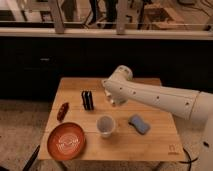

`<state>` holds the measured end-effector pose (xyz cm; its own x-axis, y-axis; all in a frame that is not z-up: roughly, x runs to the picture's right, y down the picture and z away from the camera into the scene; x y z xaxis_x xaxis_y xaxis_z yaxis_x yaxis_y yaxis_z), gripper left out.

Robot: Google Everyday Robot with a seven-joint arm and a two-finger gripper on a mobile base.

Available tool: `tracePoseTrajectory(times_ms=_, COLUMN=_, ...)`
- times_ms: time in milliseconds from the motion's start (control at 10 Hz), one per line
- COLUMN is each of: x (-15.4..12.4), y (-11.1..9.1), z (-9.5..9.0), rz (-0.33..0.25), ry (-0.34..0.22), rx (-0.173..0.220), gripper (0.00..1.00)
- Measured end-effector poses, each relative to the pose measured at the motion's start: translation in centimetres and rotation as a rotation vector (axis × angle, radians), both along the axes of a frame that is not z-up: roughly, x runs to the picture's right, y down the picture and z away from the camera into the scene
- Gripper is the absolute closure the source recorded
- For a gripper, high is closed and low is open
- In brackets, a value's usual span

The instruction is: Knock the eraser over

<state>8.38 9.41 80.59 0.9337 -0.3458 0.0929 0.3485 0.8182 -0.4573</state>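
Note:
The eraser [87, 100] is a small black block with a thin pale stripe. It stands upright on the wooden table [150, 145], left of centre. My gripper [110, 96] is at the end of the white arm [155, 97], which reaches in from the right. It hangs well above the table, a short way to the right of the eraser and apart from it. The small white bottle is partly hidden behind the arm's end.
A white cup [105, 125] stands in front of the gripper. A blue-grey oblong pad [138, 123] lies to the cup's right. An orange-red plate [66, 140] sits at the front left, with a small red-brown object [62, 111] behind it. A dark counter runs behind the table.

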Motion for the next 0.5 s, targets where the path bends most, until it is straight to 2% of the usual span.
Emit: tracePoseTrajectory(times_ms=500, x=-1.7, y=-0.3, z=2.2, rz=-0.044, ry=-0.027, rx=0.008, gripper=0.98)
